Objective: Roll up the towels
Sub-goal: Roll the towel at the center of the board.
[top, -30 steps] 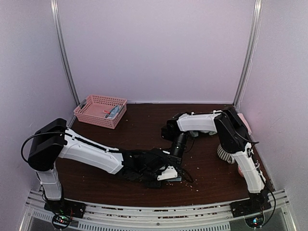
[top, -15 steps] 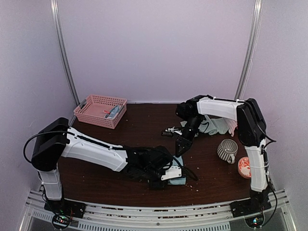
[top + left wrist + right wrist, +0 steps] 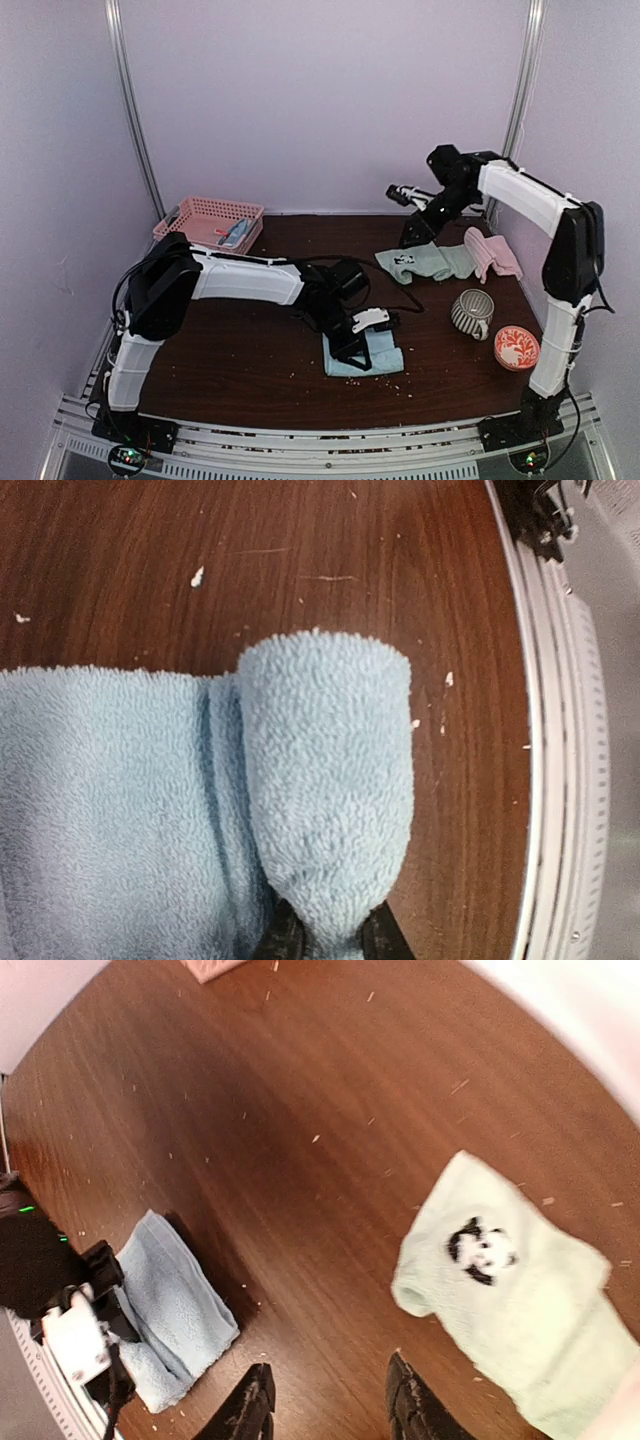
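Left of the mug (image 3: 472,312), the left arm (image 3: 245,280) and blue towel (image 3: 385,353) block the mid worktop (image 3: 250,370); a bowl (image 3: 517,347) crowds the mug's right side.

Pink basket (image 3: 195,243) far left; striped mug (image 3: 471,312) beside red bowl (image 3: 517,347), perhaps patterned.

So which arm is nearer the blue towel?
Left. The left gripper pinches the blue towel at its rolled end; the right gripper hangs open, far off near the green towel.

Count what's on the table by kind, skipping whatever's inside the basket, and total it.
Towels: 3 (light blue towel, green towel, pink towel)
Mug: 1
Bowl: 1
Basket: 1
Total: 6
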`<state>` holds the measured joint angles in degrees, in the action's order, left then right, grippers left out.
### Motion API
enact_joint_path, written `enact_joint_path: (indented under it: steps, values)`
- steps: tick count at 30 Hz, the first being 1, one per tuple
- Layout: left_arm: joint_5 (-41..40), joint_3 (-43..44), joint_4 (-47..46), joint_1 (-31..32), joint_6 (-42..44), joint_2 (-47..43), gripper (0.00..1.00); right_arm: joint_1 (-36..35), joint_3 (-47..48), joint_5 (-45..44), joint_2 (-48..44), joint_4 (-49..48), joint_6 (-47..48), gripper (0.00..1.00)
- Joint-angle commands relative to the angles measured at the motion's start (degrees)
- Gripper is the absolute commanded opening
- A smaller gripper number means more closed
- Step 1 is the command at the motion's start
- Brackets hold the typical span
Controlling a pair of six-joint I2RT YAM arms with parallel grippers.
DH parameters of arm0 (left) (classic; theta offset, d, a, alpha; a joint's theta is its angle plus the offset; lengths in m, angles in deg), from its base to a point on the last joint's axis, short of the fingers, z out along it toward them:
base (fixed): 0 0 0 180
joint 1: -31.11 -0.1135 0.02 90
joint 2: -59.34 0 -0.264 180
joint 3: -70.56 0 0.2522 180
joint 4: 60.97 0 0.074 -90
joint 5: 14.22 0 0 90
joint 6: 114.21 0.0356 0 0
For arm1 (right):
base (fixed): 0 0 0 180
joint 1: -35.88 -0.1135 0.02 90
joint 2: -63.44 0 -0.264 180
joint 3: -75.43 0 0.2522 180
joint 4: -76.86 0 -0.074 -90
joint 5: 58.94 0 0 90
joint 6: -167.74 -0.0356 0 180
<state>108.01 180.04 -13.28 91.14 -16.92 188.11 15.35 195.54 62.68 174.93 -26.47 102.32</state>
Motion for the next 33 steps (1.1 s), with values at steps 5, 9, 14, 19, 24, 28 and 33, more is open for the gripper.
enact_joint_path:
  steps: [5, 9, 14, 19, 24, 28, 33]
  values:
    - [21.5, 3.5, 7.0, -5.3, -9.4, 11.5, 0.07, -0.1, -14.4, 14.6, -29.2, -7.9, 7.5, 0.48]
    - [23.8, 5.4, 8.9, -6.2, -10.9, 14.3, 0.10, -7.9, -22.6, 12.4, -38.1, -7.8, 13.4, 0.55]
    - [24.8, 5.5, 10.2, -7.1, -10.5, 15.9, 0.11, -23.2, -31.1, 1.5, -37.9, -7.4, 16.3, 0.54]
    - [22.6, 6.4, 11.1, -7.2, -9.7, 16.0, 0.11, -34.4, -44.4, -18.0, -35.9, -18.9, 13.9, 0.50]
    - [21.2, 5.9, 11.1, -7.2, -10.3, 16.2, 0.11, -38.3, -51.5, -26.7, -30.5, -27.9, 14.4, 0.55]
    - [20.0, 5.0, 11.5, -7.2, -10.0, 16.0, 0.13, -39.2, -53.5, -29.4, -26.4, -32.3, 13.9, 0.57]
    - [20.1, 5.0, 11.5, -7.3, -9.5, 15.8, 0.14, -40.0, -55.8, -31.3, -23.8, -37.5, 14.3, 0.58]
